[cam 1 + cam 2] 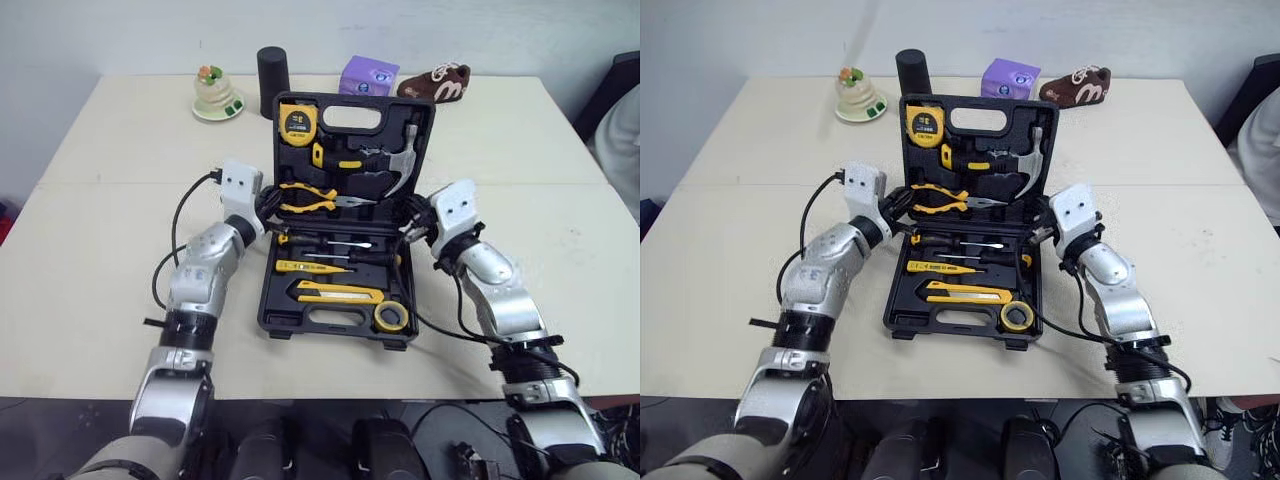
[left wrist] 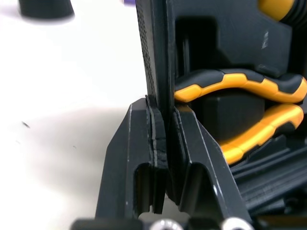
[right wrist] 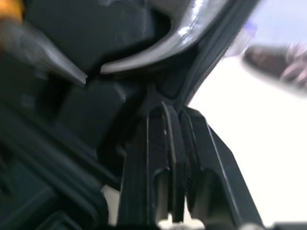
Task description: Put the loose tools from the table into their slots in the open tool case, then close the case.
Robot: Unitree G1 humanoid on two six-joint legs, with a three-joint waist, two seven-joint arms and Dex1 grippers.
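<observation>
The black tool case (image 1: 335, 322) lies open mid-table, its lid (image 1: 352, 115) tilted up at the far side. The lid holds a yellow tape measure (image 1: 297, 122), a hammer (image 1: 405, 160) and orange-handled pliers (image 1: 315, 198). Screwdrivers (image 1: 325, 243), a yellow utility knife (image 1: 340, 292) and a tape roll (image 1: 391, 318) sit in the base. My left gripper (image 1: 268, 205) is shut on the lid's left edge (image 2: 156, 57), beside the pliers (image 2: 240, 86). My right gripper (image 1: 415, 222) is shut on the lid's right edge (image 3: 211, 52), under the hammer head (image 3: 158, 52).
Behind the case stand a black cylinder (image 1: 272, 82), a purple box (image 1: 368, 76), a brown shoe-shaped object (image 1: 435, 82) and a pale cup on a saucer (image 1: 216, 93). Bare tabletop stretches to both sides of the case. The table's front edge runs just below the case.
</observation>
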